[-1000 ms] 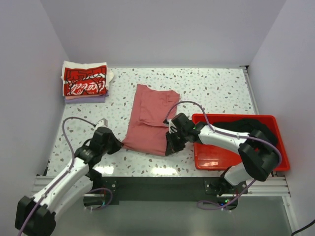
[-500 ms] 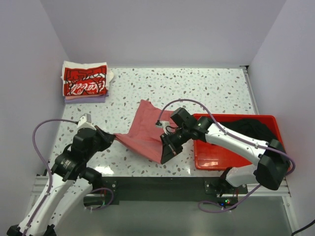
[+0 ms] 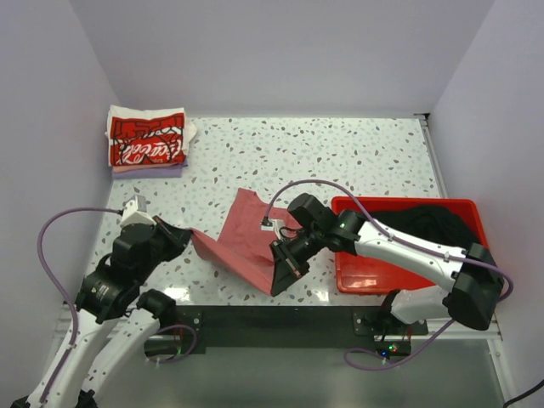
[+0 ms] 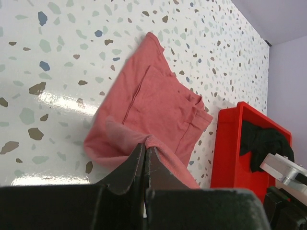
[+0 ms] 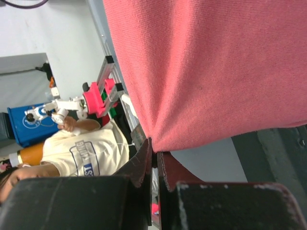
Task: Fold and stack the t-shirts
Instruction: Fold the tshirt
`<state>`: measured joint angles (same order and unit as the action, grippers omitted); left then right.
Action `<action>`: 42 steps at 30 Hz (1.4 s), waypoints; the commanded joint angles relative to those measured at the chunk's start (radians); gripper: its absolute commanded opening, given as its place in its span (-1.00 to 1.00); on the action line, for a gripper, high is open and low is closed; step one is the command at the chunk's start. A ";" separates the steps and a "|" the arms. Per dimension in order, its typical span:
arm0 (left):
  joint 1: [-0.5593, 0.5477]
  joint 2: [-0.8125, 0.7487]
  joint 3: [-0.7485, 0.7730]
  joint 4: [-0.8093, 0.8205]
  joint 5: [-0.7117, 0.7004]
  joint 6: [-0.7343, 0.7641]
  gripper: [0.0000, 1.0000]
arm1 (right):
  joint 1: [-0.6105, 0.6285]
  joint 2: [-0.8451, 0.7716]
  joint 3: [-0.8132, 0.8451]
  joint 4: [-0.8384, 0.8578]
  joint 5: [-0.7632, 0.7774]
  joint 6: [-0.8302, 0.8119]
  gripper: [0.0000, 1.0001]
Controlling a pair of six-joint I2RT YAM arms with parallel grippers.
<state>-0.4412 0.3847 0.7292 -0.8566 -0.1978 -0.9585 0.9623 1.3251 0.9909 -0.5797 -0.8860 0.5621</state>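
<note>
Pinching the dusty-red t-shirt (image 3: 240, 242) at its near edge: my left gripper (image 4: 145, 149) is pressed together on one corner, my right gripper (image 5: 154, 154) on the other. The cloth fills the upper right of the right wrist view and hides the table (image 3: 340, 144). The black shirt (image 3: 442, 223) is partly hidden in the red bin (image 3: 365, 276). The folded stack (image 3: 146, 143) sits far left.

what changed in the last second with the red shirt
The left gripper and right gripper, shut on the red shirt at its near corners, lifted it and drew it toward the arms; its far end trails on the table. The folded stack, bin and black shirt stayed put.
</note>
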 commanded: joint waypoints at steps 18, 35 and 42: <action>0.007 0.318 -0.030 0.478 -0.034 0.076 -1.00 | -0.206 -0.093 -0.132 0.001 -0.036 0.091 -1.00; 0.010 0.629 0.029 0.676 -0.055 0.121 -1.00 | -0.390 0.055 -0.012 -0.085 -0.014 -0.091 -1.00; 0.010 0.753 0.062 0.717 -0.074 0.138 -1.00 | -0.415 0.098 0.020 -0.034 0.110 -0.094 -1.00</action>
<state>-0.4416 1.1046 0.7315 -0.2337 -0.1951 -0.8551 0.5549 1.4197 0.9661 -0.5915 -0.8303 0.4927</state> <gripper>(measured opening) 0.020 0.026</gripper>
